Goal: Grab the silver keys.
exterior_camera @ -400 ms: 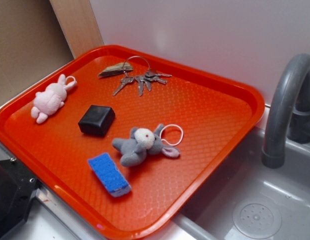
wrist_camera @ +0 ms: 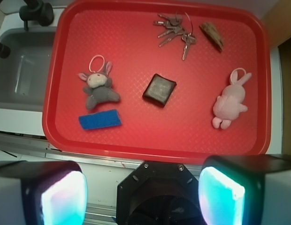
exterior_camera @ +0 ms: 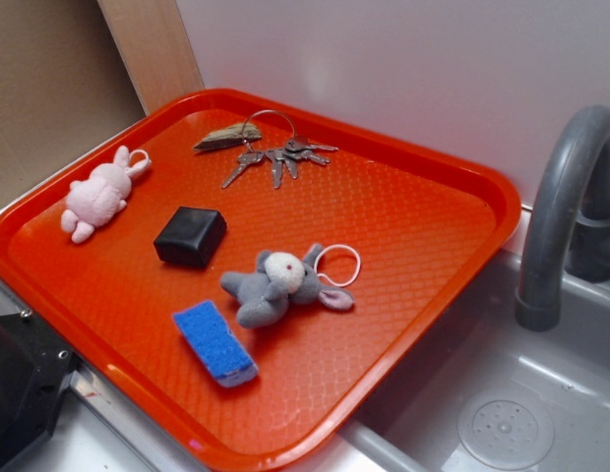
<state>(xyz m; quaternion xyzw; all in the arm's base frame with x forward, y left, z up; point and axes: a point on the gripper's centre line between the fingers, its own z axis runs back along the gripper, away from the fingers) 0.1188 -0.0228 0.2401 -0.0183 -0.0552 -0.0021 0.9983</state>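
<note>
The silver keys (exterior_camera: 276, 157) lie fanned from a thin wire ring at the far side of the red tray (exterior_camera: 433, 236), with a brownish pointed fob (exterior_camera: 226, 138) beside them. From the wrist camera the silver keys (wrist_camera: 176, 30) sit near the tray's top edge, far from the gripper. My gripper (wrist_camera: 143, 194) hangs high over the tray's near edge, open, its two pale glowing pads (wrist_camera: 63, 199) wide apart with nothing between them. In the exterior view the gripper itself is out of frame.
On the tray lie a grey plush donkey (exterior_camera: 277, 285) with a white cord loop, a pink plush bunny (exterior_camera: 98, 195), a black block (exterior_camera: 190, 236) and a blue sponge (exterior_camera: 214, 341). A grey sink (exterior_camera: 502, 413) with a faucet (exterior_camera: 561, 206) is to the right. A wall stands behind.
</note>
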